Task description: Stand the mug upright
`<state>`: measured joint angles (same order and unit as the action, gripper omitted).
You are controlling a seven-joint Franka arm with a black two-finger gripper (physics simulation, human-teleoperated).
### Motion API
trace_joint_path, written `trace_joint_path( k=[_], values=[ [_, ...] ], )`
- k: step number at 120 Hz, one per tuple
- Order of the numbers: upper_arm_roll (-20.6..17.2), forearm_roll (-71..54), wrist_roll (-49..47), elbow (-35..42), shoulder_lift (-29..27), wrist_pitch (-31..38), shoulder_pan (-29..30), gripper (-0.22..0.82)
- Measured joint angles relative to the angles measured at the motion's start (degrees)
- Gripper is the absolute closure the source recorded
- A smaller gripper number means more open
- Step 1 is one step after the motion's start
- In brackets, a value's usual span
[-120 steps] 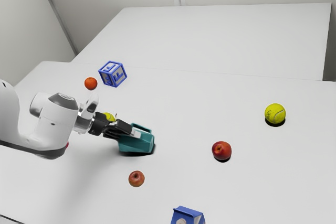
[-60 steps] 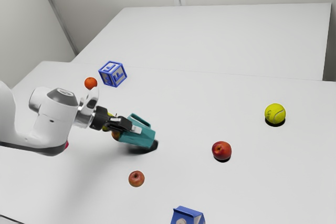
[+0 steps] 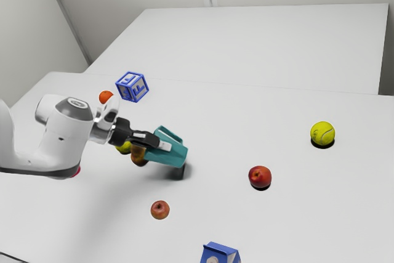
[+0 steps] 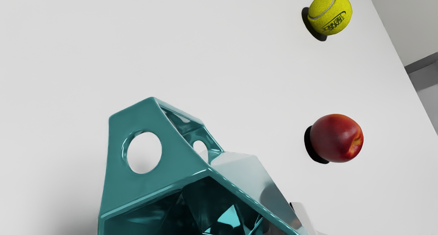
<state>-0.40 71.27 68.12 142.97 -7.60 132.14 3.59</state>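
One tilted mug, table edge distant

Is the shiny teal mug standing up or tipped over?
Tipped. The shiny, teal, angular mug leans, its open end toward the black two-finger pincer and its bottom slanting down and away from it.

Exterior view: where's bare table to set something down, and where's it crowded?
Bare: the stretch between blue-edged block and tennis ball; also between teal mug and dark red fruit. Crowded: beside the mug, where brown fruit and a yellow thing sit.
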Motion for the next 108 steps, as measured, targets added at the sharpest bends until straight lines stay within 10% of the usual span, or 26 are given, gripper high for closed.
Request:
trace_joint_path(
  k=[108],
  values=[
    [-6.2, -43.0, -28.3, -10.5, 2.5, 0.0, 0.6, 0.79]
  ],
)
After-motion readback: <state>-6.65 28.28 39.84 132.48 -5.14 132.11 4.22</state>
